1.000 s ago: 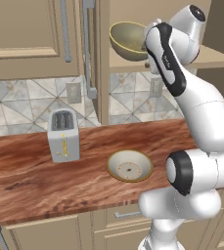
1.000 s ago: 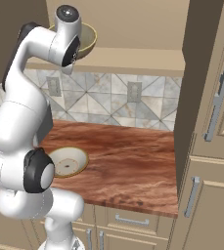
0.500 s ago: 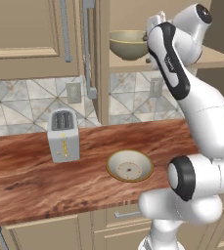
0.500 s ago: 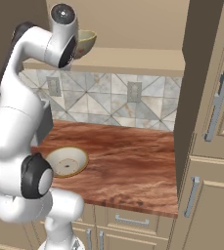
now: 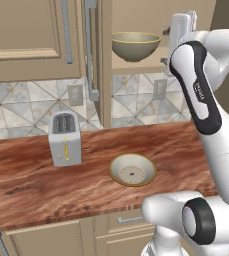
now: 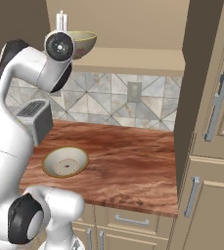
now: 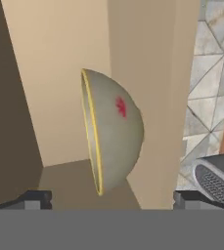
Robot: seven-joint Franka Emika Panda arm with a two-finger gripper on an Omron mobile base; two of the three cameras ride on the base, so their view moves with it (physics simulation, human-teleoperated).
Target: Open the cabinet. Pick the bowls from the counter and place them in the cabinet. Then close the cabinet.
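- The deep bowl [image 5: 135,46] sits upright on the shelf [image 5: 136,64] inside the open cabinet [image 6: 133,19], just ahead of the gripper [image 7: 111,197] and clear of its spread fingertips [image 7: 33,197].
- Well below the gripper, the shallow bowl [image 5: 133,170] lies on the counter [image 5: 31,185].
- The toaster [image 5: 64,139] stands on the counter too, beside the shallow bowl and apart from it.
- An open cabinet door [image 5: 100,60] stands edge-on beyond the deep bowl.

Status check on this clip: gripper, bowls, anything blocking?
Gripper open, off the deep bowl. Deep bowl upright on cabinet shelf. Shallow bowl on counter. Nothing blocking.
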